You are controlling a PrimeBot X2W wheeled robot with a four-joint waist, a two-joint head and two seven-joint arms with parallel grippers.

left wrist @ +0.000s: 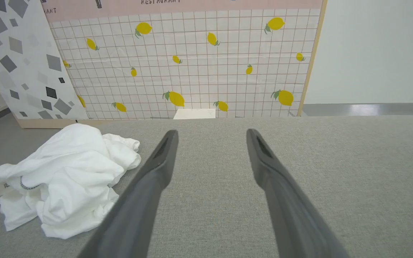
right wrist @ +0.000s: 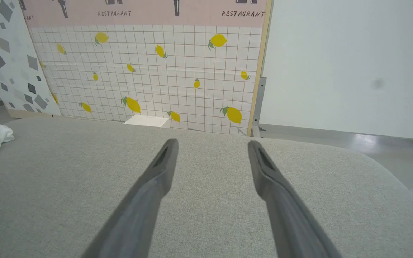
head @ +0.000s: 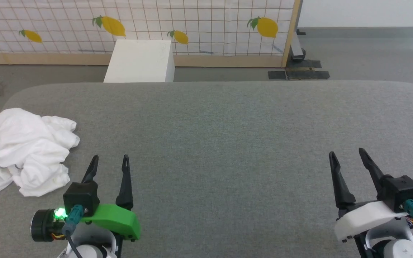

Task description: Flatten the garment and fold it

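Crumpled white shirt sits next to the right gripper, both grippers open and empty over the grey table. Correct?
Wrong side. The garment lies crumpled beside the left gripper, at the left end of the grey table, well away from the right gripper. The head view shows this. The rest holds: both grippers are open and empty over the table.

I count one garment [head: 25,150] at the left edge of the counter [head: 228,143], two end effectors over its near edge, the left end effector [head: 110,157] and the right end effector [head: 346,152], and one white box [head: 140,61] beyond its far edge.
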